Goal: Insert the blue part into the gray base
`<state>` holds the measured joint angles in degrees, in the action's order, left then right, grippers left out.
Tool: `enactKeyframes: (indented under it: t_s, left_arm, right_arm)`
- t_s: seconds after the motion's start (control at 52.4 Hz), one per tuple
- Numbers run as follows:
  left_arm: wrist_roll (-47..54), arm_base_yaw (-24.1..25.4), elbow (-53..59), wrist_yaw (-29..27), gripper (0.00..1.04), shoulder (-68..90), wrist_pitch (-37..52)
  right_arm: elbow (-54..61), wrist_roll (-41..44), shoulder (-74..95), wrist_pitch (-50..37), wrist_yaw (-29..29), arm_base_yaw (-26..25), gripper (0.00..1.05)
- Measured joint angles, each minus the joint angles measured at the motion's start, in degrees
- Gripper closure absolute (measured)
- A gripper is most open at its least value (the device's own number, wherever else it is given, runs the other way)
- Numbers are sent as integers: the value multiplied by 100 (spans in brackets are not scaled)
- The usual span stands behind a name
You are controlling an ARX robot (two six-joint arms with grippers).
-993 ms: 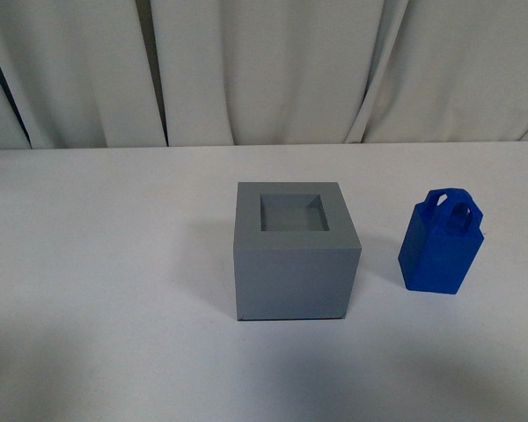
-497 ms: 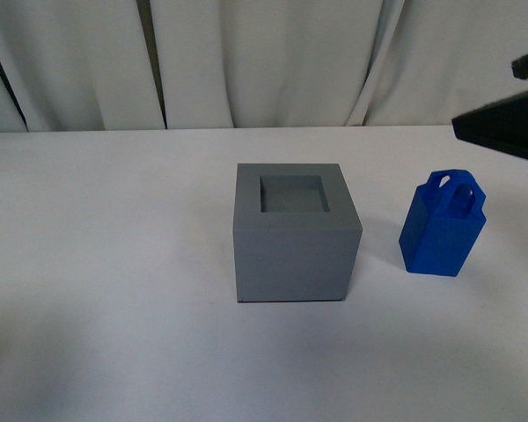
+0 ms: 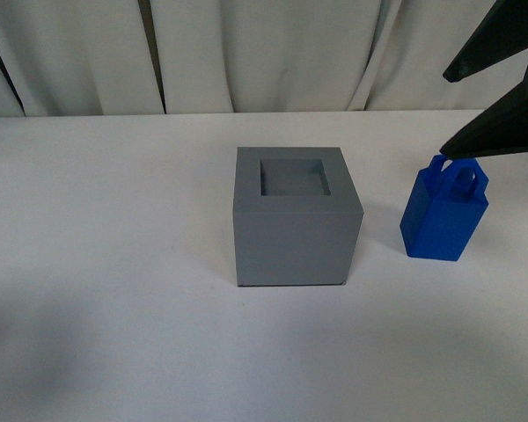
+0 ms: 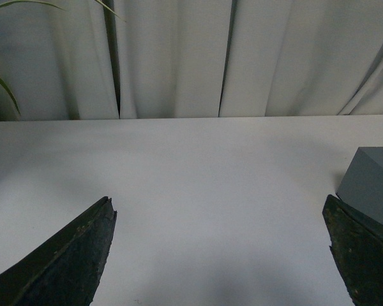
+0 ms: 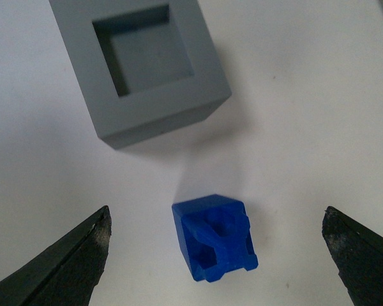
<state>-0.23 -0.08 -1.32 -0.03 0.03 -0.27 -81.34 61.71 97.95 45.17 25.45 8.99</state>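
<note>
The gray base is a matte cube with a square recess in its top, standing mid-table. To its right the blue part stands upright, its loop handle on top, apart from the base. My right gripper hangs open just above the blue part, touching nothing. In the right wrist view the blue part lies between the spread fingertips of the right gripper, with the gray base beyond it. My left gripper is open over bare table, with a corner of the gray base beside one finger.
A white tabletop carries both pieces. White curtains hang behind its far edge. A green plant leaf shows at the side of the left wrist view.
My right gripper has come further into the front view from the right and now hangs above the blue part. The base and blue part keep their places on the table.
</note>
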Motion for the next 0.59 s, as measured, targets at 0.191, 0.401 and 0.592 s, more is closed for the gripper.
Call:
enactKeyframes:
  t_s: [0.191, 0.401, 0.592]
  left_arm:
    - [2, 0, 0, 2, 6, 0, 0]
    - [0, 0, 0, 2, 6, 0, 0]
    - [0, 0, 0, 0, 6, 0, 0]
  right_arm:
    - [-848, 662, 715, 929, -450, 116, 7]
    - [-1620, 1322, 1423, 1849, -1014, 238, 7]
    - [-1746, 1478, 1735, 1915, -1311, 219, 7]
